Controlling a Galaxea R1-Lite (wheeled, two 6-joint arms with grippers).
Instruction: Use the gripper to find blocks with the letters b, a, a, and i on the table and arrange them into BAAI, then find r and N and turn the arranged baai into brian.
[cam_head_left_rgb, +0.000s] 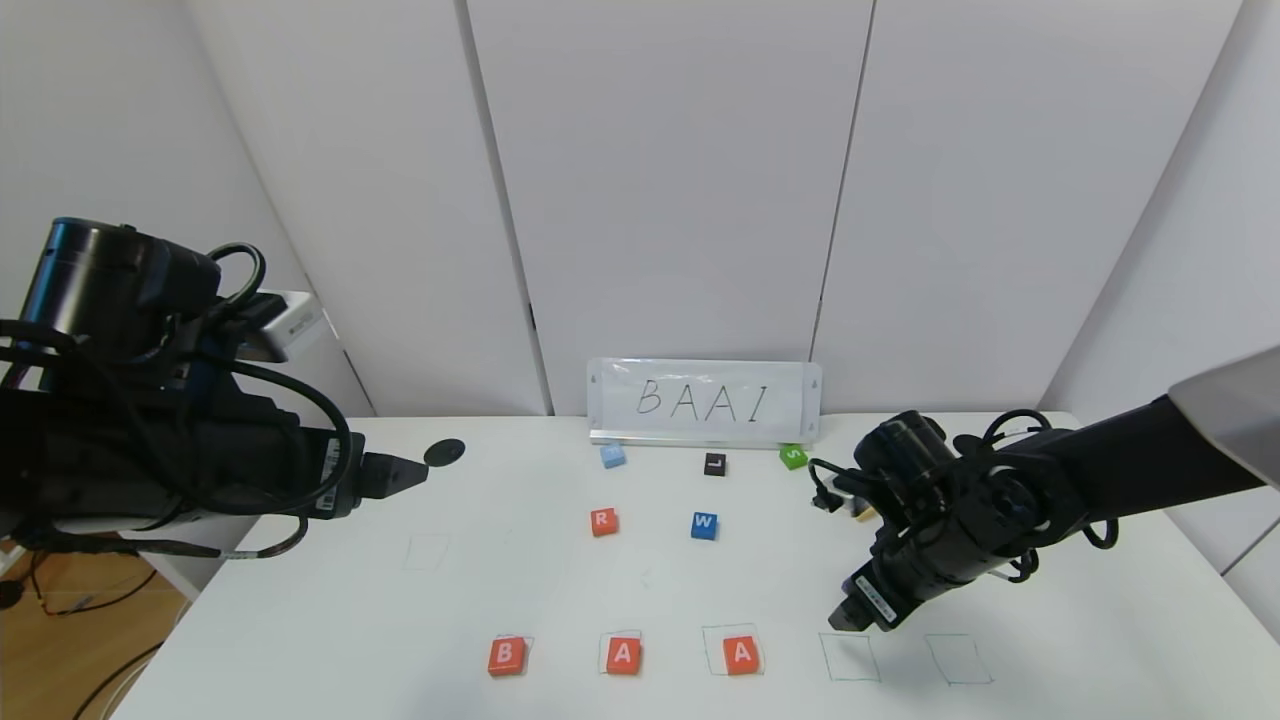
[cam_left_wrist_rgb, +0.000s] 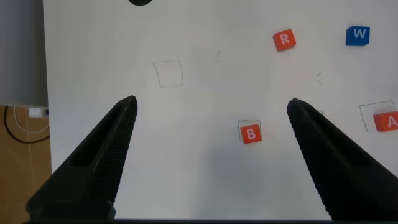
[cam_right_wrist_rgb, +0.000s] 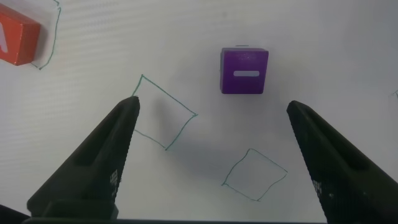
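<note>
Two grippers, both spread wide and both empty. My right gripper (cam_head_left_rgb: 850, 618) hangs low over the near right part of the large white rectangular worktop (cam_head_left_rgb: 1080, 600), just above the fourth thin-outlined green square (cam_head_left_rgb: 850, 657) of the near row. In the right wrist view its black fingers (cam_right_wrist_rgb: 93, 168) stand fully apart with nothing between them and nothing touched. The small purple cube with a white I (cam_right_wrist_rgb: 245, 71) lies on the worktop ahead of that gripper, outside any drawn outline and apart from both fingers; the head view hides it behind my right arm.

My left gripper (cam_head_left_rgb: 405, 470) is held above the far left of the worktop, beside a black round disc (cam_head_left_rgb: 444, 451), fingers (cam_left_wrist_rgb: 99, 155) equally wide, holding nothing.

Near row, left to right: orange-red flat cube marked B (cam_head_left_rgb: 506, 656), orange-red cube marked A (cam_head_left_rgb: 623, 654), second orange-red cube marked A (cam_head_left_rgb: 741, 654), each sitting on a drawn square, well apart from one another. The fourth and fifth squares hold no cube.

Mid-worktop: orange-red cube with white R (cam_head_left_rgb: 603, 520), and beside it, apart, a blue cube marked W (cam_head_left_rgb: 704, 525). Farther back: a light blue cube (cam_head_left_rgb: 612, 456), a black cube marked L (cam_head_left_rgb: 714, 464), a green cube (cam_head_left_rgb: 793, 457). Behind them a white card handwritten BAAI (cam_head_left_rgb: 704, 401) stands upright against the wall.
</note>
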